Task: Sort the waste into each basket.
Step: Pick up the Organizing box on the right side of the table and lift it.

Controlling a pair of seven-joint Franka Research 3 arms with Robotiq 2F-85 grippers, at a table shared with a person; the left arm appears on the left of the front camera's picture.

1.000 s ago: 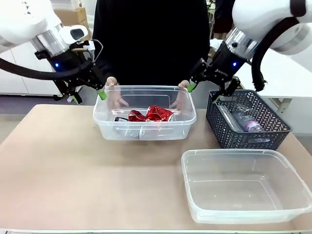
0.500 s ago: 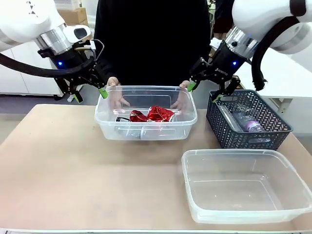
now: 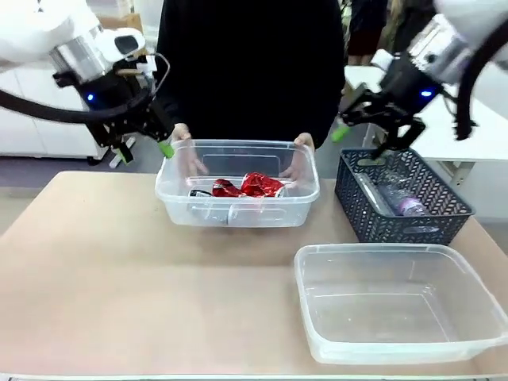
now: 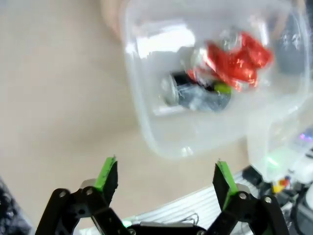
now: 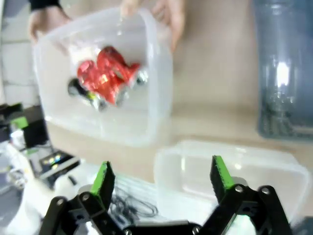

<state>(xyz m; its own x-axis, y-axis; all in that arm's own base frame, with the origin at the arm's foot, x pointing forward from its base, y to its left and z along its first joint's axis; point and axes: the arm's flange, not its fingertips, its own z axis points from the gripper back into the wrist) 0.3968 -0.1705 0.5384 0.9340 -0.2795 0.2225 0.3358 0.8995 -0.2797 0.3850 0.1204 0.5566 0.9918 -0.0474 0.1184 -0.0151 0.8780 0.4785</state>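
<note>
Crushed red cans (image 3: 252, 185) and a small dark can (image 3: 198, 193) lie in a clear tub (image 3: 238, 214) at the far middle of the table. A person's hands (image 3: 184, 141) hold that tub by its far corners. The left wrist view looks down on the red cans (image 4: 230, 61) and the dark can (image 4: 195, 95). They appear in the right wrist view too, red cans (image 5: 107, 73) and dark can (image 5: 83, 93). A bottle with a purple label (image 3: 409, 205) lies in the dark lattice basket (image 3: 413, 228). My left gripper (image 3: 143, 151) (image 4: 166, 176) hangs open, empty, left of the tub. My right gripper (image 3: 365, 139) (image 5: 160, 176) hangs open, empty, above the lattice basket's left end. The sorting baskets are in view.
A larger clear tub (image 3: 381, 249) with nothing in it stands at the front right. The lattice basket stands at the right, behind it. The person stands at the far edge, arms reaching to the tub. Bare tabletop (image 3: 95, 270) spreads across the left and front.
My right gripper has swung up and to the right, from the tub's right corner to above the lattice basket. My left gripper has shifted slightly. The tub has barely moved.
</note>
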